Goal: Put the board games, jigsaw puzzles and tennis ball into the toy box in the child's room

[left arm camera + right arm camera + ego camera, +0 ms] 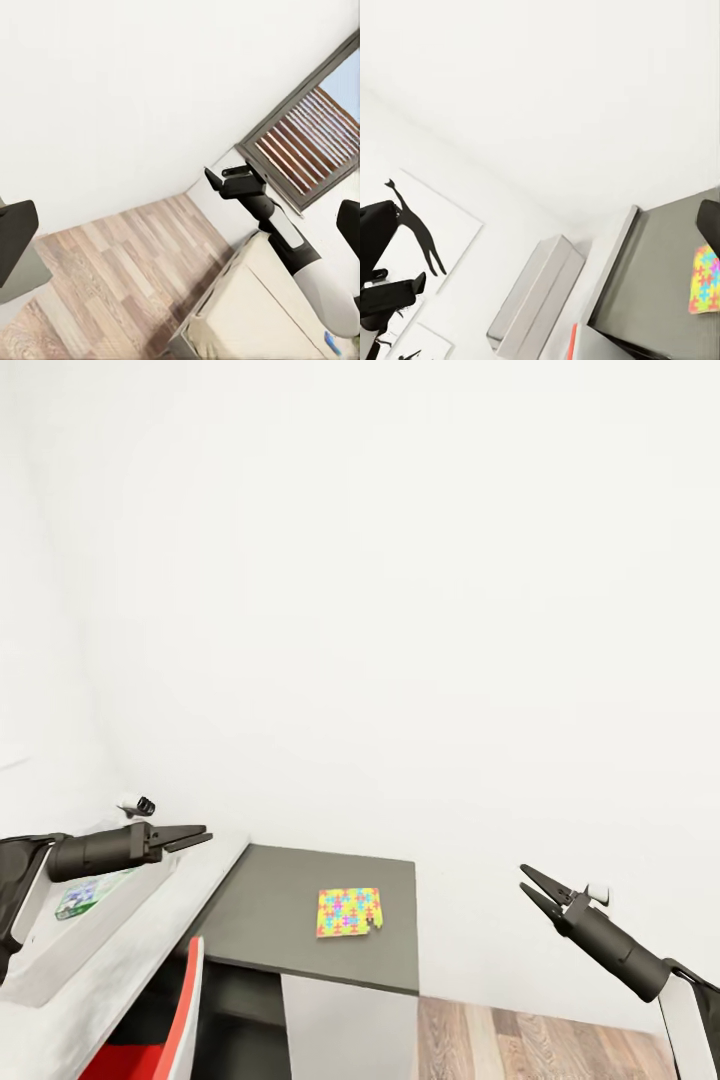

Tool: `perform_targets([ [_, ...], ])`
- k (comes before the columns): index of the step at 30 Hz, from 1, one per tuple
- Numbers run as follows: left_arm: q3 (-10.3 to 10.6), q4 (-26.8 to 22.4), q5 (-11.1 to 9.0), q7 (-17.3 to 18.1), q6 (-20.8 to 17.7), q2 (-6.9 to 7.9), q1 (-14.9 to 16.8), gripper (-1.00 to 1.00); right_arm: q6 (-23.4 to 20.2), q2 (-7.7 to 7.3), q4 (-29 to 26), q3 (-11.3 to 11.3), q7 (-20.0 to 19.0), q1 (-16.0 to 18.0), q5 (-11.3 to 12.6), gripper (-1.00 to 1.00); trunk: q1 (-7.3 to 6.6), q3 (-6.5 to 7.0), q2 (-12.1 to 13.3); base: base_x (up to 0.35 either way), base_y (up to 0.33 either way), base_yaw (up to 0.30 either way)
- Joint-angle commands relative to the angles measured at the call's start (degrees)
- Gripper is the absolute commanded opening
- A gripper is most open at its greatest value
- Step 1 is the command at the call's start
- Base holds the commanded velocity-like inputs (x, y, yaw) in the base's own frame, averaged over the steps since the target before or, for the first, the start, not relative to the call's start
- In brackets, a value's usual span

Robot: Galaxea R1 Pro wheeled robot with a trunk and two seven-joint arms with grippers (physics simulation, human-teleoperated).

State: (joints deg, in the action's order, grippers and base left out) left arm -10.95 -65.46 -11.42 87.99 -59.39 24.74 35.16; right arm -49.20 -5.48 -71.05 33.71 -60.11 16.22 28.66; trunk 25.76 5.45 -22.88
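Observation:
A bright multicoloured jigsaw puzzle [348, 911] lies flat on the dark grey table [270, 920], also visible from the right wrist as the puzzle [705, 279]. To its left stands a long light grey box [120, 950], apparently the toy box [536, 300], with a green-and-blue board game [85, 895] lying inside. My left gripper [205, 838] hovers open short of that box, empty. My right gripper [524, 880] hangs open and empty in the air to the right of the table. The tennis ball and the other toys are out of view.
A red and white chair [180, 1010] is tucked at the table's front edge. White walls close in behind and to the left, with a cat picture [420, 232]. Wood floor [560, 1045] lies at the right. A beige bed [247, 307] and a slatted window [307, 142] show from the left wrist.

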Motion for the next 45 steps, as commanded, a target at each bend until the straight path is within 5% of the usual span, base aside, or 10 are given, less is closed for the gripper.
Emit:
perform_targets([
  [1,0.04,-0.01,-0.01,0.20,-0.61,0.00,-0.01,1.00,-0.28,0.02,0.02,0.04,-0.13,0.04,0.08,1.00,0.02,0.01,-0.04,0.000,0.000,-0.281],
  [11,0.15,-0.01,-0.01,0.25,-0.61,-0.25,-0.01,1.00,-0.28,0.03,-0.01,0.21,-0.08,0.04,0.08,1.00,0.02,0.33,-0.04,-0.009,0.000,-0.258],
  [29,0.29,-0.01,-0.01,0.19,-0.56,-0.45,-0.01,1.00,-0.35,0.13,-0.05,1.22,0.09,0.04,0.08,1.00,0.02,0.39,-0.04,-0.125,0.000,-0.033],
  [45,0.46,-0.01,-0.01,0.18,-0.55,-0.44,-0.01,1.00,-0.58,-0.11,0.09,1.34,-0.01,0.04,0.17,1.00,0.02,0.93,-0.04,-0.200,0.000,-0.253],
])
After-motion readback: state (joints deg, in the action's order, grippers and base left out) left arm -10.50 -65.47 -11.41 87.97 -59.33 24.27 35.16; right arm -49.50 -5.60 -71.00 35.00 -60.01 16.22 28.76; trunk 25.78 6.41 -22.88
